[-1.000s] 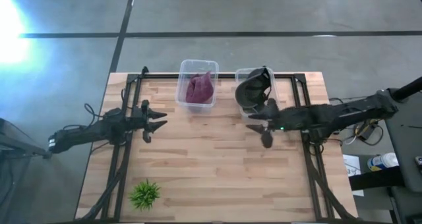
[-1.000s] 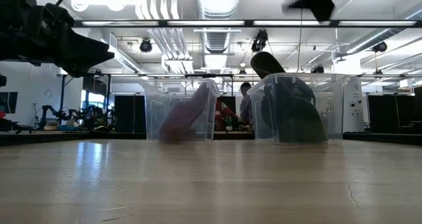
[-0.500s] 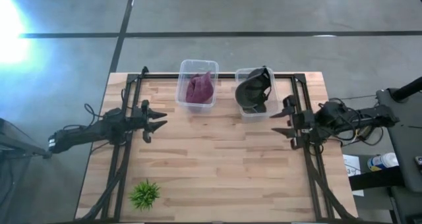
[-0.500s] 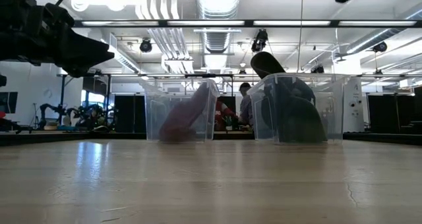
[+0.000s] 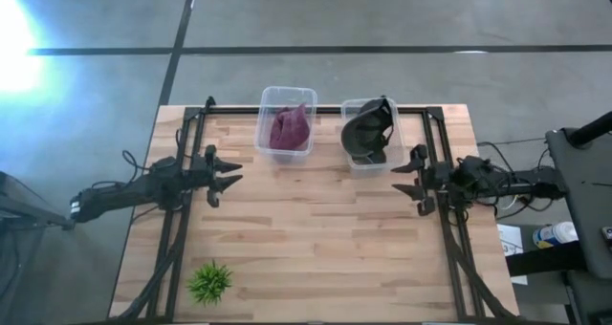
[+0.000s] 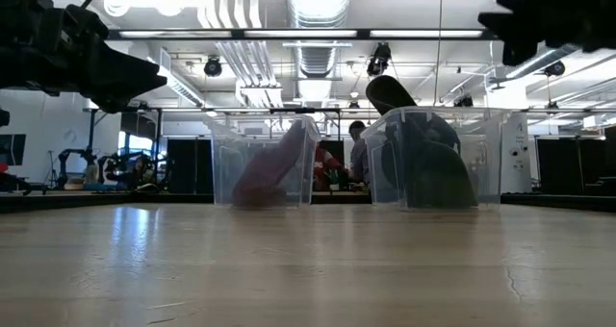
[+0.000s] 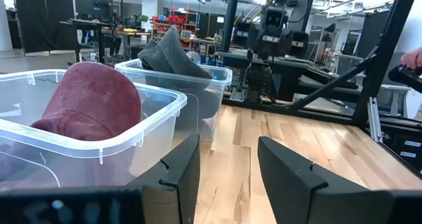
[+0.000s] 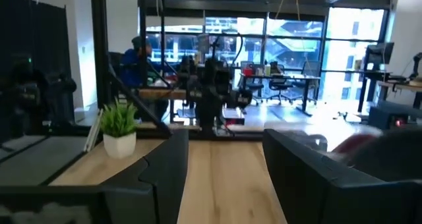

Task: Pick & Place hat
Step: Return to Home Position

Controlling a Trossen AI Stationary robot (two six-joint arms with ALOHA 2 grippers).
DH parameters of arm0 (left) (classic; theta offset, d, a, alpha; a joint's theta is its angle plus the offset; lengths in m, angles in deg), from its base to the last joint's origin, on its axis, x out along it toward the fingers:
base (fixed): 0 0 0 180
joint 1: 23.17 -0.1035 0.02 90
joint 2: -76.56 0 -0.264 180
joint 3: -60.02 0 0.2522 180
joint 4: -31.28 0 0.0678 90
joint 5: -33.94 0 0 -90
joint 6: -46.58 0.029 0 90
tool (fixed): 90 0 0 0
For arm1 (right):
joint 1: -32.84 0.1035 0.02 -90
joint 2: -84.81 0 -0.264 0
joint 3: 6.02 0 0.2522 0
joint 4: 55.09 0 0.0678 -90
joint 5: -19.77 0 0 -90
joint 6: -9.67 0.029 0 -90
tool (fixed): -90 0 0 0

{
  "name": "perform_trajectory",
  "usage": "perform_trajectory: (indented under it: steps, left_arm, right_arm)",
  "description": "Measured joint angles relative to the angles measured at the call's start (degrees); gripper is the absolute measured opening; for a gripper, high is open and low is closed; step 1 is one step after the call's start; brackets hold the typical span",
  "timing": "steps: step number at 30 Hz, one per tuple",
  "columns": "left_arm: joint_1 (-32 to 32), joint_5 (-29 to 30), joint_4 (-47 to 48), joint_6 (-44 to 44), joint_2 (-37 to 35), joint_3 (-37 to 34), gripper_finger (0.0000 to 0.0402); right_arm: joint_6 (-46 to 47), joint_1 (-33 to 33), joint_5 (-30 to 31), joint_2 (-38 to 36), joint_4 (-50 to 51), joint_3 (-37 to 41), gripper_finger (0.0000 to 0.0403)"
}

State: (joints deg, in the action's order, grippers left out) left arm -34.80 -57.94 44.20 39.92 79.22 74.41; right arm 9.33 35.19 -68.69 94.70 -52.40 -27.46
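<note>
A dark grey hat (image 5: pixel 368 129) sits in the right clear bin (image 5: pixel 394 139) near the table's far edge, its top sticking above the rim (image 6: pixel 390 91). A maroon hat (image 5: pixel 291 127) lies in the left clear bin (image 5: pixel 265 134); the left wrist view shows both hats, maroon (image 7: pixel 89 105) and grey (image 7: pixel 173 51). My right gripper (image 5: pixel 411 179) hovers open by the table's right side, near of the grey hat's bin. My left gripper (image 5: pixel 222 179) hovers open over the table's left part, holding nothing.
A small green potted plant (image 5: pixel 209 282) stands near the table's near left corner, also seen in the right wrist view (image 8: pixel 119 126). Black frame rails (image 5: pixel 182 220) run along both table sides. Bare wood lies between the two grippers. A person shows in the room behind (image 6: pixel 357 149).
My right gripper has drawn back from beside the grey hat's bin toward the table's right edge, staying open. The left arm and both hats have kept still.
</note>
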Motion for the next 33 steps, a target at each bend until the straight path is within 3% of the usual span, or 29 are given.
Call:
perform_trajectory:
  steps: [8, 16, 33]
  left_arm:
    - [0.0, 0.01, 0.0, 0.0, -0.01, 0.0, 0.0147]
    - [0.0, -0.01, 0.0, 0.0, 0.01, 0.0, 0.0147]
    - [0.0, -0.02, -0.09, 0.0, 0.01, 0.0, 0.0147]
  right_arm:
    - [0.22, -0.05, -0.03, -6.27, -1.31, 7.04, 0.0194]
    - [0.37, -0.05, -0.01, -9.93, 3.96, 7.17, 0.0194]
    - [0.35, -0.05, -0.01, -7.81, 4.9, 7.17, 0.0194]
